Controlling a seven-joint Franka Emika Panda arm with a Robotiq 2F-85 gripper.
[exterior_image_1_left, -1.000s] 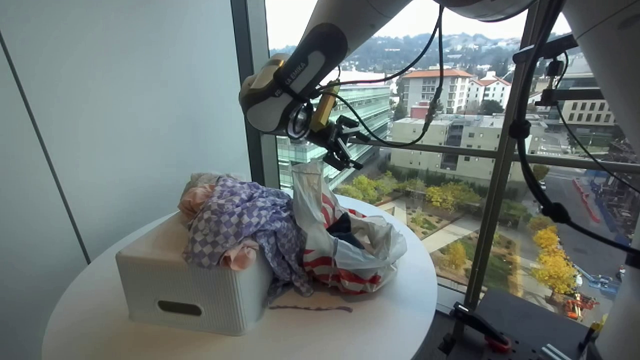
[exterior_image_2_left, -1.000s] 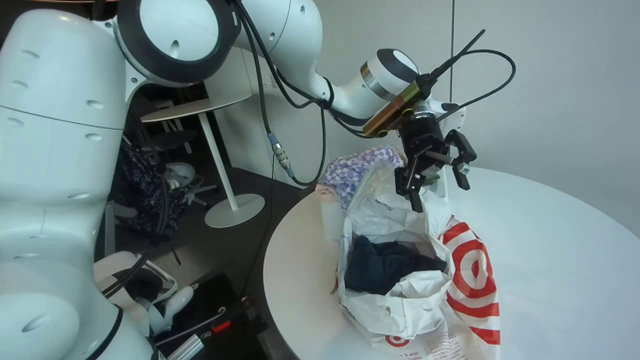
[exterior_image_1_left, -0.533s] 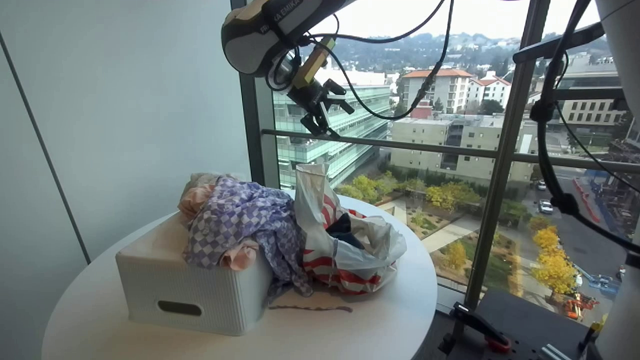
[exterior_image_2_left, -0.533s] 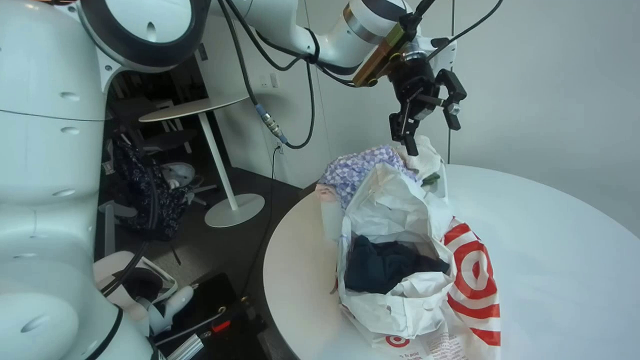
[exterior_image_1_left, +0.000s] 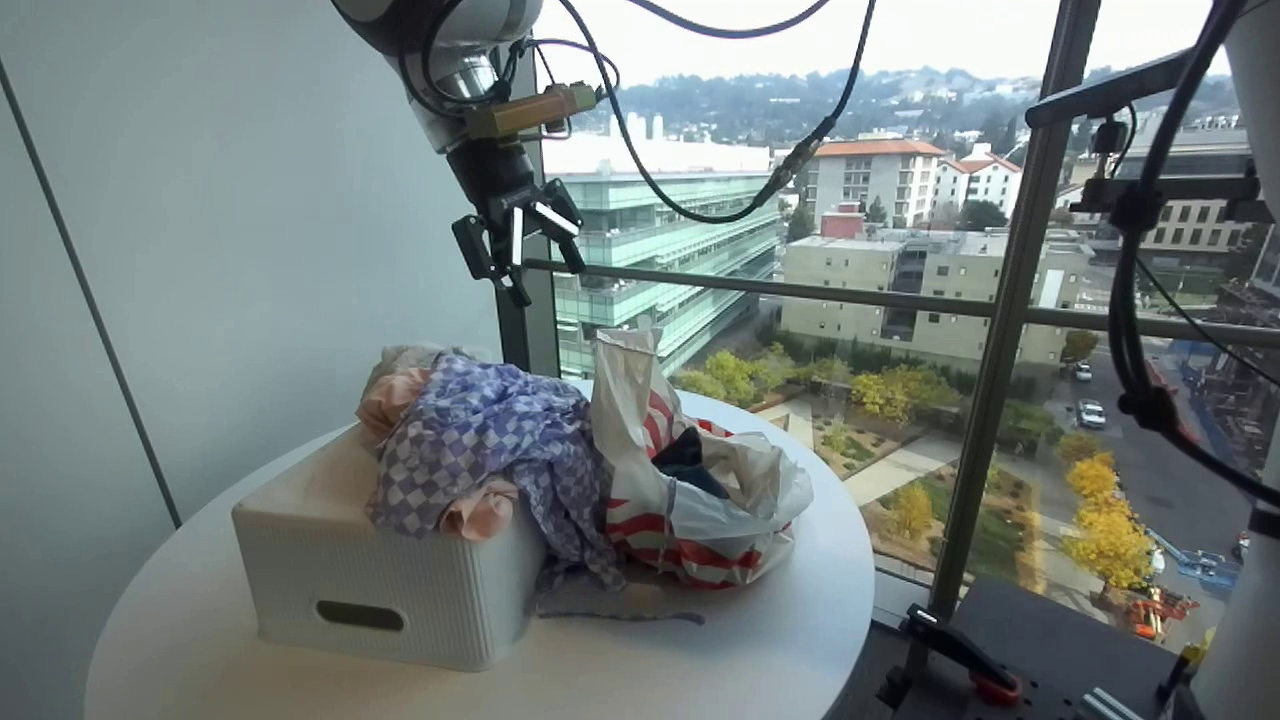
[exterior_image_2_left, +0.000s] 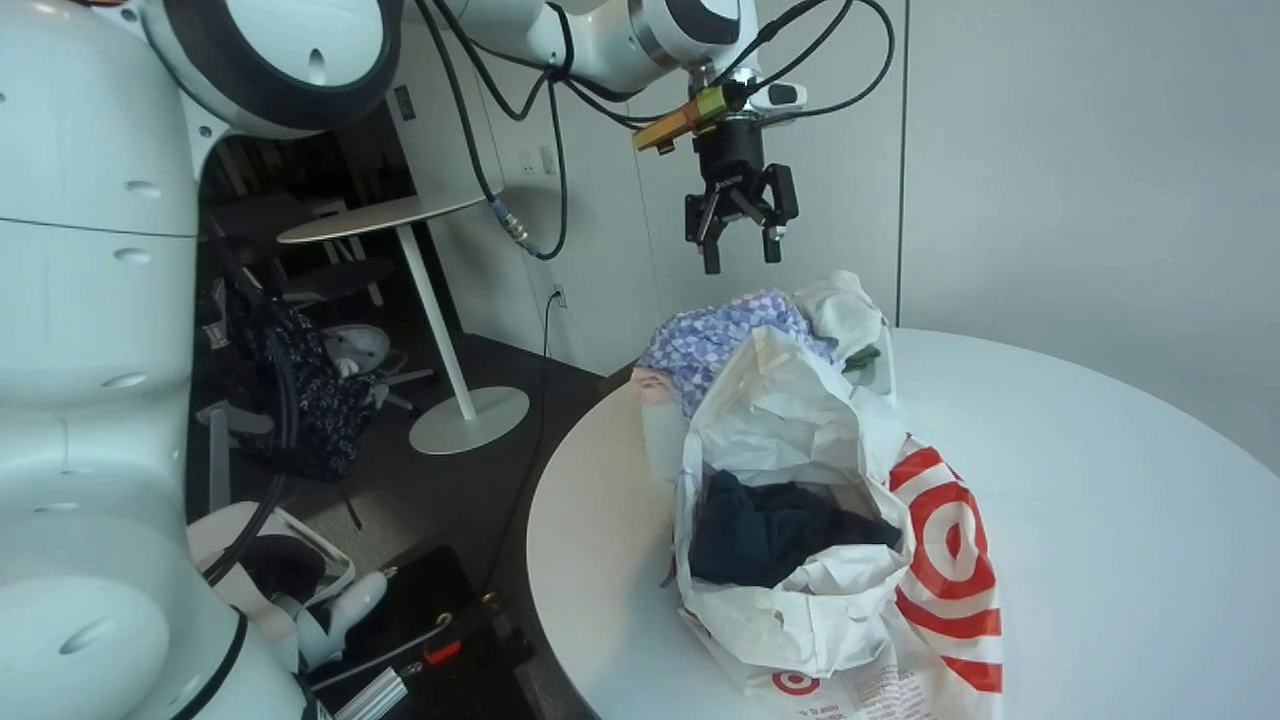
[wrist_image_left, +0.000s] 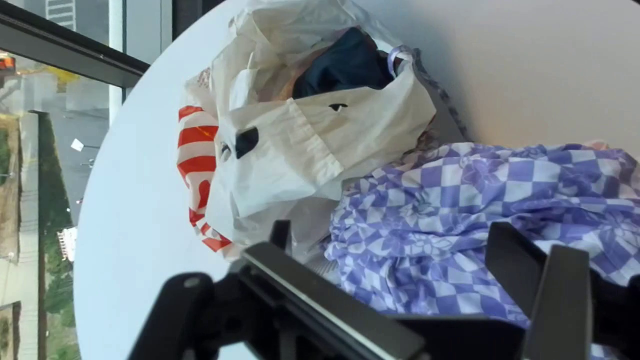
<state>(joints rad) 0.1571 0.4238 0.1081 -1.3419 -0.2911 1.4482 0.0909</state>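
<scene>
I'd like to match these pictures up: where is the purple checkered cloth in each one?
In an exterior view: checkered cloth, left of centre, draped over the pale box.
In an exterior view: checkered cloth, just right of centre, partly behind the red-and-white bag.
In the wrist view: checkered cloth, lower right, partly hidden by the gripper.
Shared landmark: the red-and-white bag, beside the checkered cloth in every view.

The rounded white arm (exterior_image_2_left: 90, 400) has a dark joint ring (exterior_image_2_left: 300, 112), black cables (exterior_image_1_left: 1120, 300) and black jaws
</scene>
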